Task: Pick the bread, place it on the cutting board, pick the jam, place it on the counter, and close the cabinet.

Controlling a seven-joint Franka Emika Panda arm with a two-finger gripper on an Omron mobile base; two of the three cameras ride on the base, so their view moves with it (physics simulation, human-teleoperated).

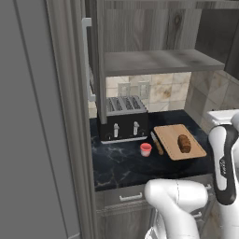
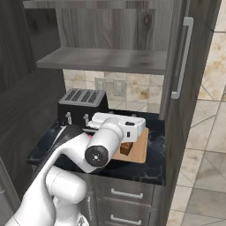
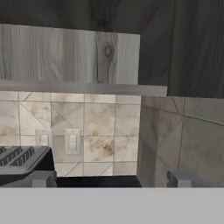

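Gripper (image 3: 109,178) jaws stand wide apart, empty, at the bottom of the hand view — facing the tiled wall. Mid-right in the left base view, the bread (image 1: 184,143) lies on the cutting board (image 1: 169,135); the jam (image 1: 145,149) stands on the counter (image 1: 121,163) just left — cabinet (image 1: 154,61) doors open above.

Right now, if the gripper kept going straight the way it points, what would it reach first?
Probably the tiled backsplash behind the counter, right of the wall outlets and below the cabinet shelf. The open gripper has nothing between its fingertips and that wall in the hand view, though depth is hard to judge.
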